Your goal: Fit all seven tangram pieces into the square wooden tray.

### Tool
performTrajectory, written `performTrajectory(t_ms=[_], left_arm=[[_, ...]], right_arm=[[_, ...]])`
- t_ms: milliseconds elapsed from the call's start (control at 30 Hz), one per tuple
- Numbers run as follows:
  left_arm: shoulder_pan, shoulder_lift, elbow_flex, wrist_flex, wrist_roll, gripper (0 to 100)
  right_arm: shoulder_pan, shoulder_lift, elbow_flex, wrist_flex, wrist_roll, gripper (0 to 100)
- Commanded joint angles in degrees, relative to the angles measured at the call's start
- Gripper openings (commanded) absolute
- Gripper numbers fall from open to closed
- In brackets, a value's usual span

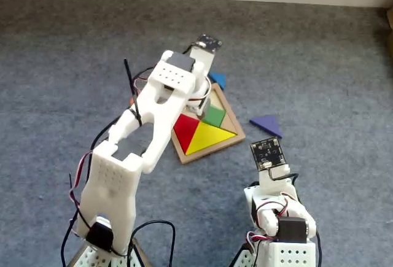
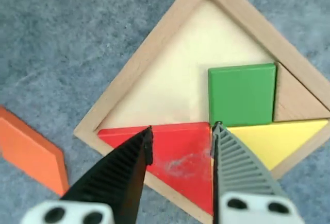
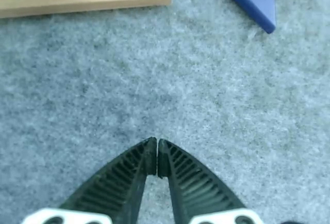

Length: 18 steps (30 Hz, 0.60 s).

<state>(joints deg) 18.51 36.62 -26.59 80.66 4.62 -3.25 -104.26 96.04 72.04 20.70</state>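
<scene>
Left gripper point(image 2: 182, 130) hangs open over the tray point(image 2: 148, 54), right gripper point(image 3: 157, 148) pinched empty; the orange piece point(image 2: 28, 149) looks light, stiff, slick, best pinched across opposite edges.

The high camera looks down from afar; both wrist cameras face downward, close, sharing the tray point(image 2: 148, 54).

White arms point(image 1: 147, 133) with black cables point(image 1: 128, 77), ribbed dark fingers point(image 2: 124, 177)

The left gripper point(image 2: 182, 130) gapes (its arm stretched far forward); the right gripper point(image 3: 157, 142) is pressed closed, arm folded back.
</scene>
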Motion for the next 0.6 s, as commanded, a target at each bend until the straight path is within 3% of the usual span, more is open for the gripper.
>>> performTrajectory(t_ms=[0, 267, 433, 567], left_arm=[[-3.9, -6.9, -2.2, 4.1, 1.1, 19], [-15.6, -13.0, -2.2, 9.4, -1.8, 20], [-19.6, -9.0, -2.2, 8.0, -3.8, 27], [-22.2, -2.8, -2.6, 3.6, -0.7, 27]], right_arm=[[0.6, -0.8, 6.7, 0.2, -0.2, 2.7], [0.6, -0.8, 6.7, 0.2, -0.2, 2.7], [0.6, -0.8, 6.7, 0.2, -0.2, 2.7], [0.6, -0.8, 6.7, 0.2, -0.2, 2.7]])
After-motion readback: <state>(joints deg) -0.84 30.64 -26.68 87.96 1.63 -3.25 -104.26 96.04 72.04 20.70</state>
